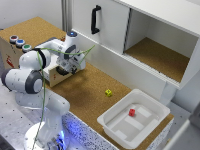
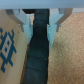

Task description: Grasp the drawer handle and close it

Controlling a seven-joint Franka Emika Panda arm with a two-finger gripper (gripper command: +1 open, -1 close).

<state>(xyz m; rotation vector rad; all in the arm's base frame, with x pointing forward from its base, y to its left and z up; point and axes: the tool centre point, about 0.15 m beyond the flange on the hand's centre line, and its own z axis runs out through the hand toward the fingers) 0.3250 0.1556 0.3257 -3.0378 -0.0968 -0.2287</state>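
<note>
While gripped, drawer handle (image 2: 37, 47) lengthwise between pincer (image 2: 39, 22) fingers

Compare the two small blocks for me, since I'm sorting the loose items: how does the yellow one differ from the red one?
The yellow block lies on the bare cork counter; the red block sits inside the white tray. The yellow one is nearer the robot arm, while the red one is farther toward the exterior view's right. Both are small, cube-like, and untouched by the tool.
</note>
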